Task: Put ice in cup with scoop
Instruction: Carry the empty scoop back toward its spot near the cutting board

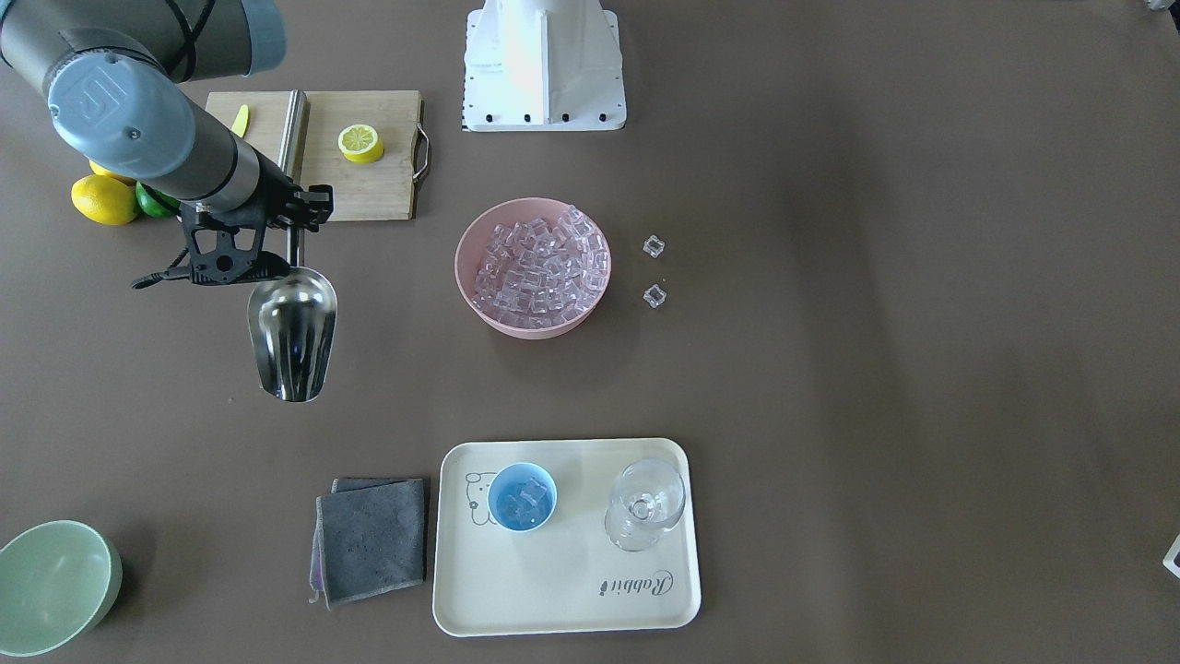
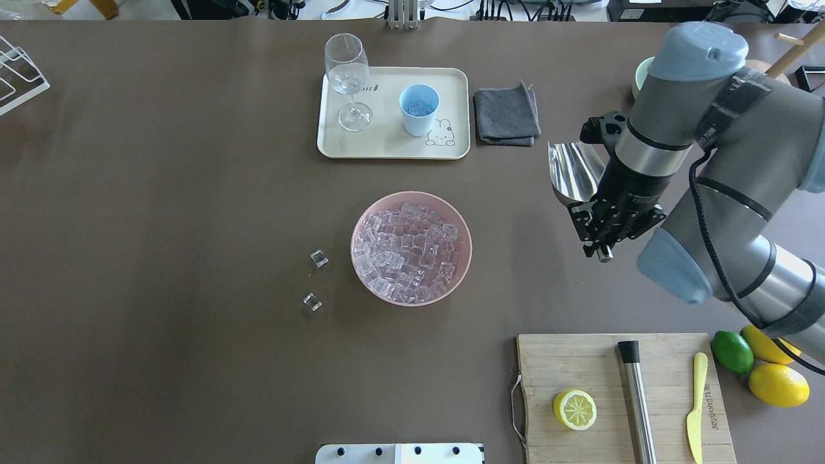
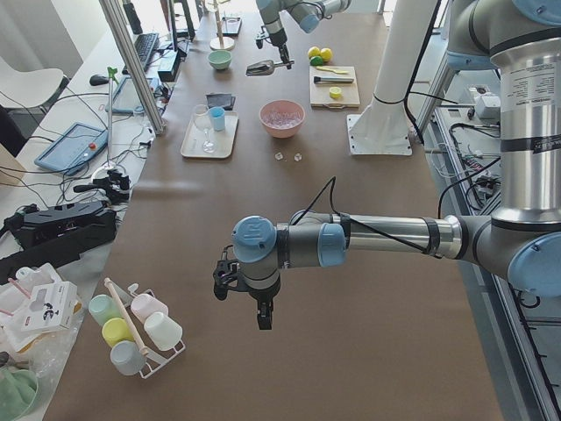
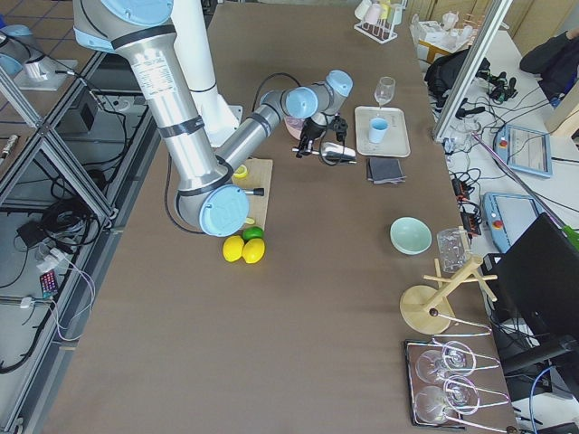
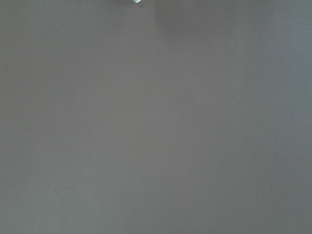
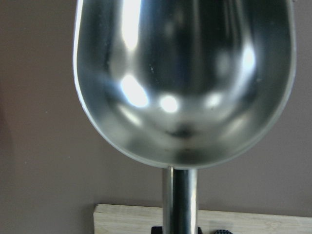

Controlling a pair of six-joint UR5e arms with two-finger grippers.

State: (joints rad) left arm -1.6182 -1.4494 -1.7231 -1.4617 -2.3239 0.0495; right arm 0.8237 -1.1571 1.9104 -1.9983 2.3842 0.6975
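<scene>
Front-facing view first: the right arm (image 1: 138,120) reaches in over the tabletop's (image 1: 876,415) right end, right jaws clamped tight on the scoop's (image 1: 292,337) thin handle, with the trough in the air and pointing at the operators' edge. Mid-tabletop, ice (image 1: 539,267) is heaped in the pink bowl (image 1: 464,254), and two loose cubes (image 1: 654,246) lie just beside it toward the left end. The cup (image 1: 522,497) stands on the tray (image 1: 562,590) near the operators' edge, a few cubes inside and a glass (image 1: 645,503) beside it. Overhead now: the scoop is well apart from bowl and cup, its handle end poking out past the jaws toward the board (image 2: 580,361) at the robot's edge. Left side view: the left arm (image 3: 351,241) stretches over the tabletop near the left end, left jaws hanging down, and I cannot tell whether they are open or closed. Right side view: the scoop is roughly level and off the surface. Left wrist: plain brown tabletop fills the frame. Right wrist: the trough is gleaming and empty, the handle running down to the jaws.
</scene>
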